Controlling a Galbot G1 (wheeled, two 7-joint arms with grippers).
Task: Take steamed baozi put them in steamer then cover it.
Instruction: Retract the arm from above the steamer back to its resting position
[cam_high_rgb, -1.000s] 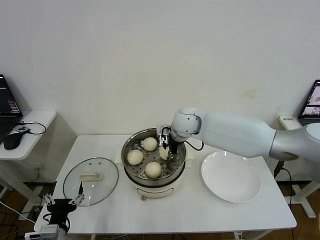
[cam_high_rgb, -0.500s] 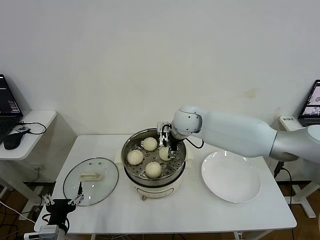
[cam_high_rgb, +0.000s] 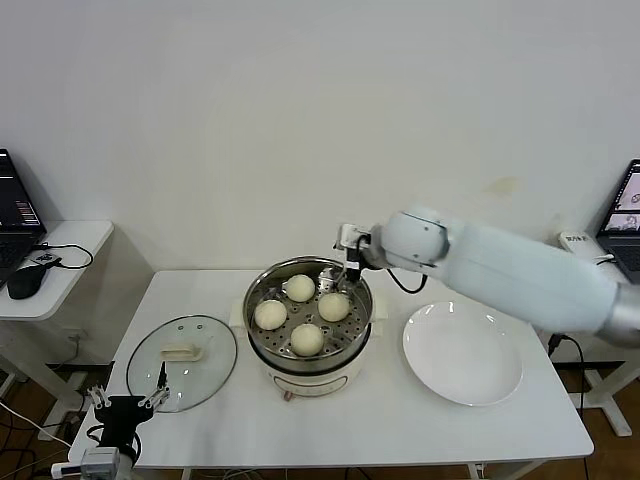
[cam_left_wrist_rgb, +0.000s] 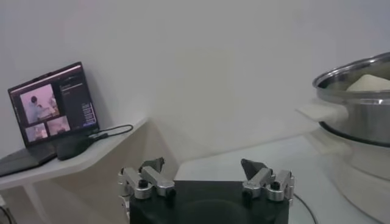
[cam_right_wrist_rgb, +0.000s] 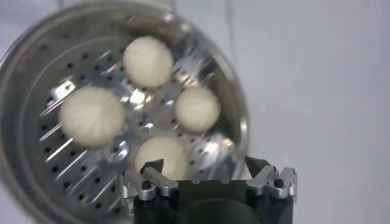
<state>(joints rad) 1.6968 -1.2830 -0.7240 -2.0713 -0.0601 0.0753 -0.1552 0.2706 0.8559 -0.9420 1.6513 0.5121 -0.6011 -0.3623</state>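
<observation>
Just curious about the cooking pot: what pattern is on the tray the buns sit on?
Shiny metal tray dotted with round holes and slots; right wrist view shows it best.

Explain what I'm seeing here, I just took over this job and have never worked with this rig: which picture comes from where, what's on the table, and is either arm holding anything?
This is a two-armed robot with a gripper on each arm. The wide picture comes from its head, looking down at a white table. The other two come from cameras on the wrists.

On the table stands the steamer, a shiny steel pot on a cream base, with four baozi on its perforated tray. To its left lies the glass lid, not on the pot yet. To its right lies an empty white plate.

The right gripper is above the far right rim of the pot, open and holding nothing; its wrist camera looks down at the buns at a slant. The left gripper is parked low at the near left table edge, open and empty too.
</observation>
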